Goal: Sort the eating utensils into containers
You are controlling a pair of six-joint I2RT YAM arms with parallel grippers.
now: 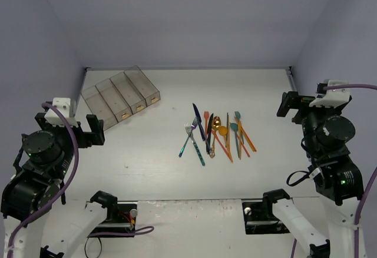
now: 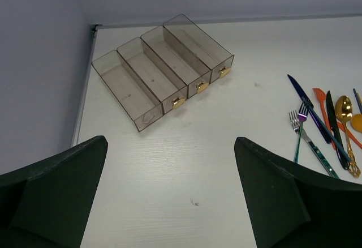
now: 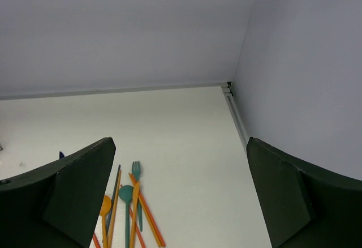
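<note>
Both left gripper [image 2: 169,146] and right gripper [image 3: 181,143] are hanging released, empty: the eating utensils [image 1: 215,133] are lying unsorted, apart from the containers [image 1: 121,96].

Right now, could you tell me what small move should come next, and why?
Probably move the open left end effector toward a container's gold handle: all utensils lie loose, the containers are empty, and it holds nothing.

- Left wrist view: the eating utensils [image 2: 310,109] run off the right picture edge.
- Right wrist view: the bottom edge cuts them; a finger [image 3: 73,197] of the right pincer [image 3: 180,146] hides some.
- Top view: the gold handles on the containers [image 1: 121,90] are small.
</note>
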